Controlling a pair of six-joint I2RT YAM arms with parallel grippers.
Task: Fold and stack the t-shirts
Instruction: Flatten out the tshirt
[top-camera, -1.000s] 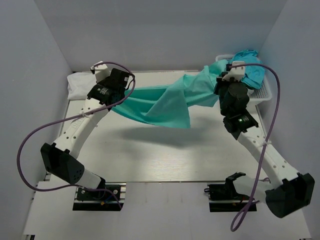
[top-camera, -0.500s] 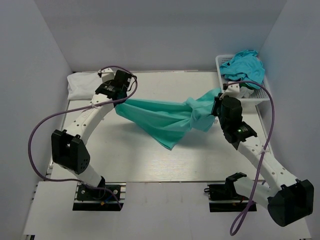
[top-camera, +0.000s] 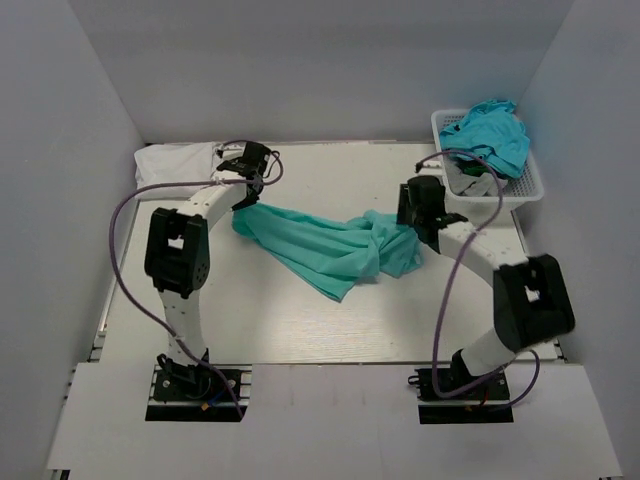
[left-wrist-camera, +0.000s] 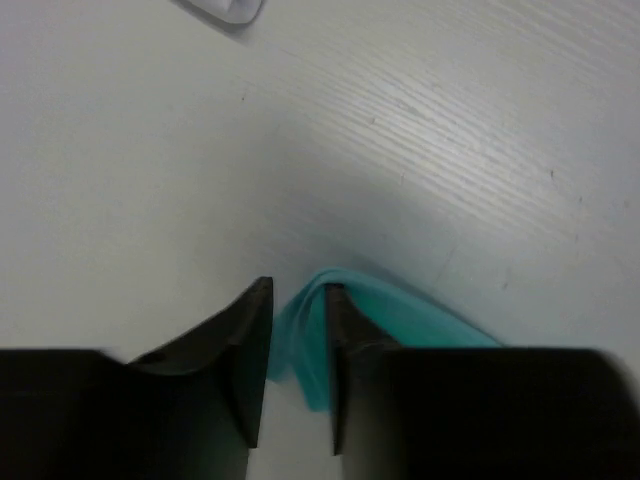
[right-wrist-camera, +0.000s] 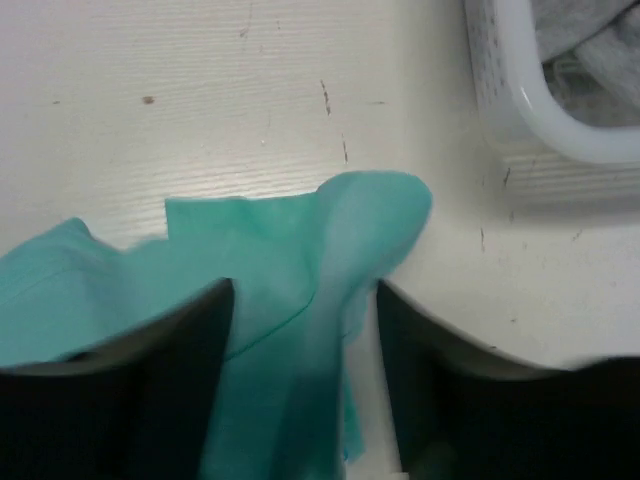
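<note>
From above, the mint-green t-shirt lies bunched across the middle of the table. I think the step is laying it flat. Next it needs pulling smooth before folding. The left claw is at its left end and the right claw at its right end.

Left wrist view: the left claw is partly open and opening, letting go of a thin green edge low in the frame.

Right wrist view: the right claw is spread wide. The shirt lies loose between its fingers.
</note>
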